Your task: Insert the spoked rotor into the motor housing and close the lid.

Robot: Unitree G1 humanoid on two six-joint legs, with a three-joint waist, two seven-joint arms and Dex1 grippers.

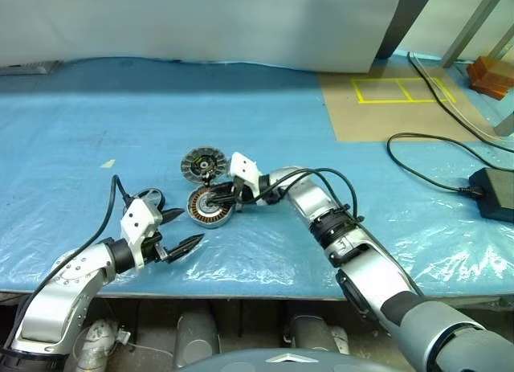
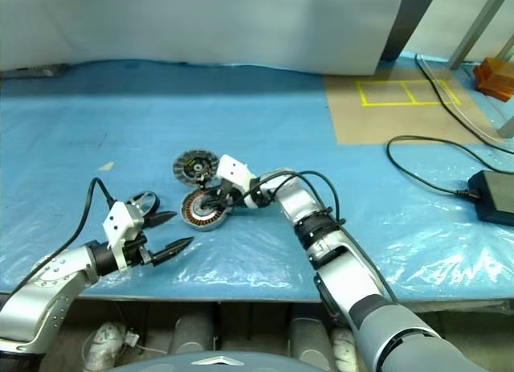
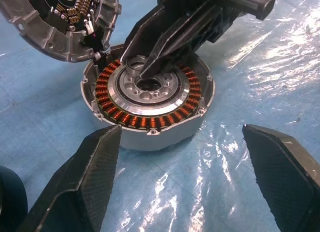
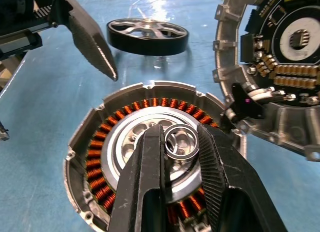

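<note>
Copper-wound motor housing [image 1: 210, 206] lying flat, ribbed grey motor lid [image 1: 201, 164] just beside (black-centred)

copper-striped silver motor housing [image 3: 147, 99], grey motor lid [image 1: 201, 164] (black centre), blue table cover [image 1: 96, 123]

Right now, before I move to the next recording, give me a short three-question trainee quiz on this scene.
1. True or false: the left pincer is open.
2. What does the right pincer hold? A) a screw B) a silver ring C) a cable
3. Fill in: the ring is over the hub of the ___-wound disc.
Key: 1 true; 2 B; 3 copper.
</note>
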